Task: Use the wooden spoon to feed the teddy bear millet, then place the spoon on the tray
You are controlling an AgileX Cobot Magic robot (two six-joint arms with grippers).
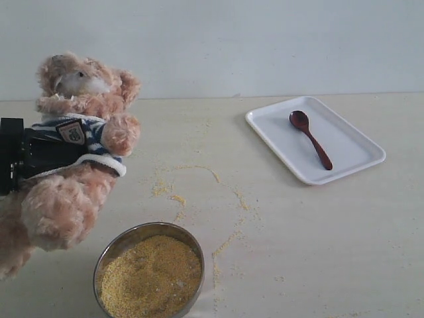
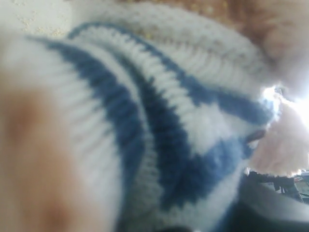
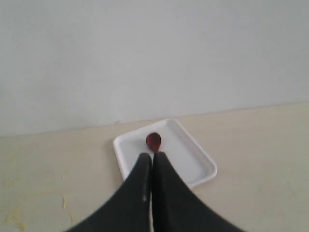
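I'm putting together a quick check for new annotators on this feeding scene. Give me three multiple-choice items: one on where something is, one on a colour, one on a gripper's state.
1. The wooden spoon lies:
A) in the bear's lap
B) on the tray
C) under the bear

2. The shirt on the teddy bear is striped:
A) red and yellow
B) green and black
C) navy and white

3. The right gripper is:
A) shut, holding nothing
B) wide open
C) shut on the spoon

Answers:
1 B: the exterior view shows it lying inside the tray's rim.
2 C: the exterior and left wrist views both show navy and white bands.
3 A: the right wrist view shows its two fingers pressed together with nothing between them.
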